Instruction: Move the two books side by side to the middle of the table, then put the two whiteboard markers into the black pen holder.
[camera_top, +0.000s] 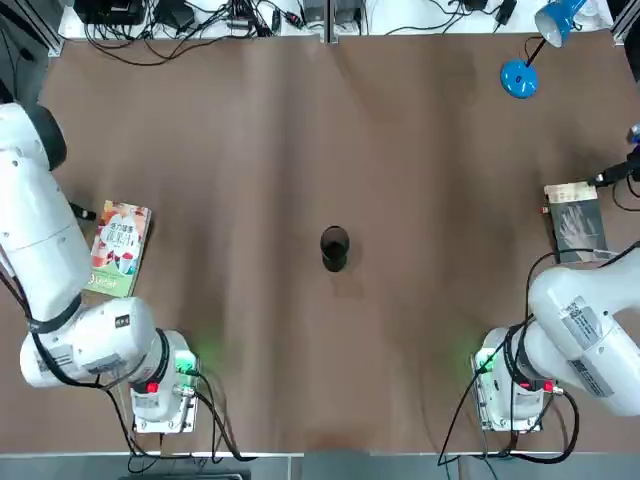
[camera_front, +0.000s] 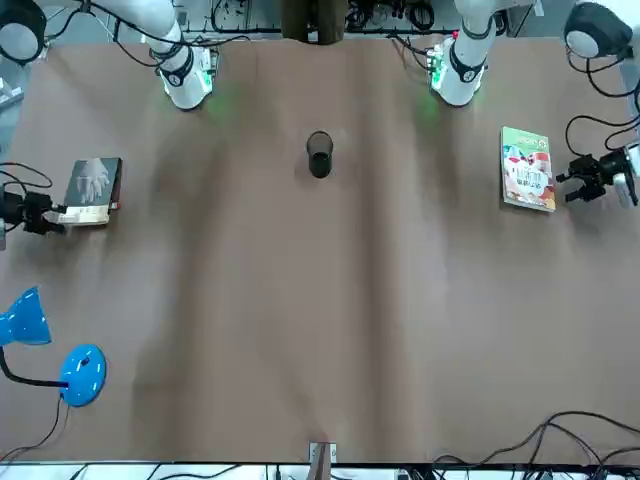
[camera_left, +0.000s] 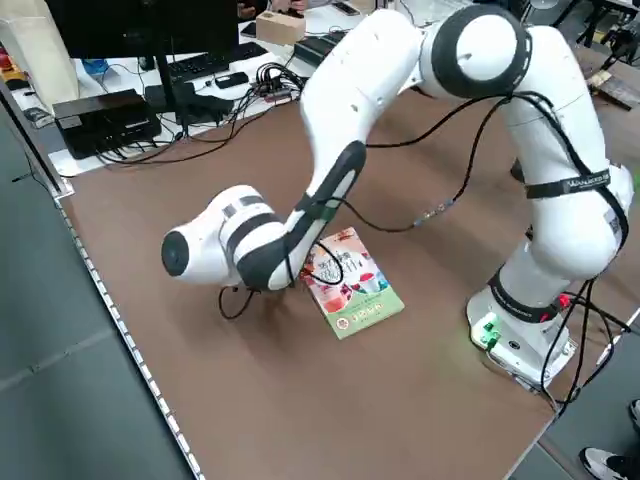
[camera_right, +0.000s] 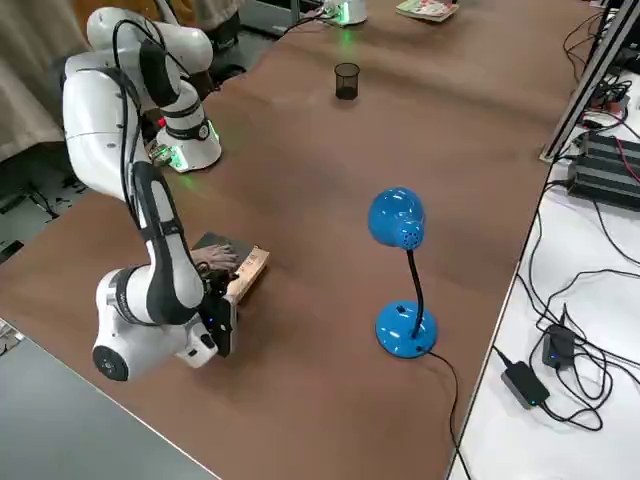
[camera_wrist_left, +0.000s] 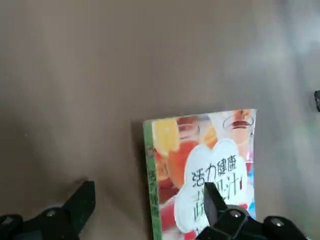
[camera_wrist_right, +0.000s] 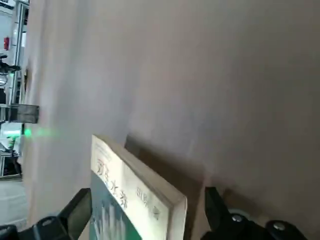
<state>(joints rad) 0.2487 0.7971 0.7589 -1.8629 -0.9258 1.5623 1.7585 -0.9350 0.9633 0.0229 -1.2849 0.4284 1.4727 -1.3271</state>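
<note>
Fingers (camera_wrist_left: 85, 205) (camera_wrist_right: 80, 212) parted, both arms (camera_top: 45, 240) (camera_top: 585, 340) bend down near books (camera_top: 120, 248) (camera_top: 580, 224).

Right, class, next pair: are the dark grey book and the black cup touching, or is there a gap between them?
Apart. The front view shows a wide stretch of bare table between the dark grey book and the black cup.

On the brown surface (camera_front: 400, 300), the colourful book (camera_front: 527, 169) lies near the right edge, just beside the robot's left hand (camera_front: 590, 180). The dark grey book (camera_front: 92, 190) lies near the left edge, at the right hand (camera_front: 35, 212). The black cup (camera_front: 320, 155) stands between them, nearer to the far edge. The blue lamp (camera_front: 83, 375) is toward the near left corner.
</note>
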